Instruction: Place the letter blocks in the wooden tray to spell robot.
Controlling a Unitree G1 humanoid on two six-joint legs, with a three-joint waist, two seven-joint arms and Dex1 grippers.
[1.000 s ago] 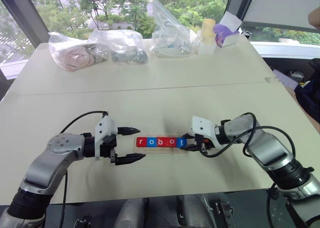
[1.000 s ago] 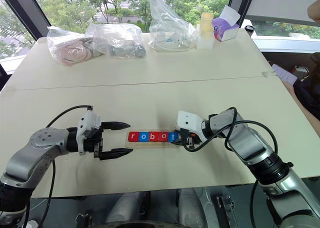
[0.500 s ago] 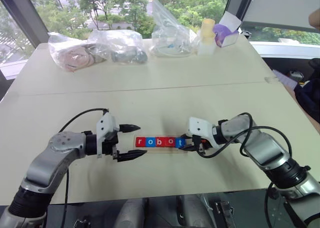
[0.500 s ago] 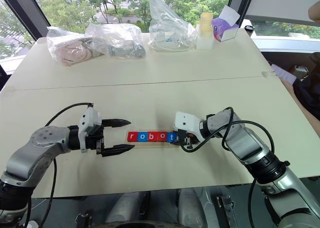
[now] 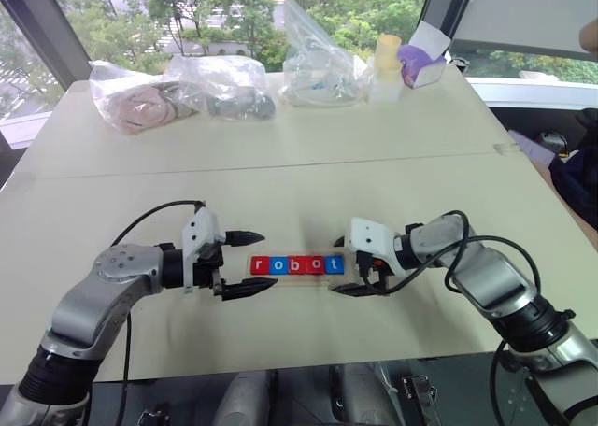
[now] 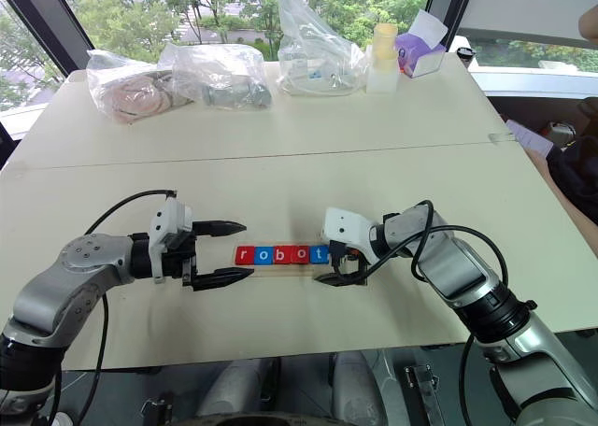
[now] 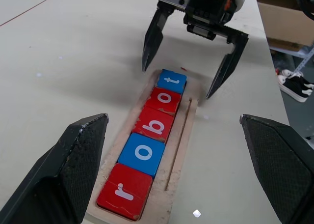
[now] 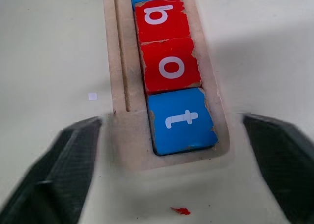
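Letter blocks [image 5: 297, 264] spelling robot in the wooden tray [image 7: 179, 150] on my counter [image 5: 299, 155], both hands, left hand [image 5: 245, 263] and right hand [image 5: 347, 267], spread wide, empty, tray's near end cropped in my left wrist view.

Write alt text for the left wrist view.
Five letter blocks spell "robot" in a row inside the wooden tray on a pale table. The right end effector stands open over the far "t" end, and the left end effector's open fingers frame the near end.

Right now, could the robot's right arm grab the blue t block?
Probably yes. The right tool is open, pointing at the t block at the tray's near end, one finger out to each side. Nothing stands between them.
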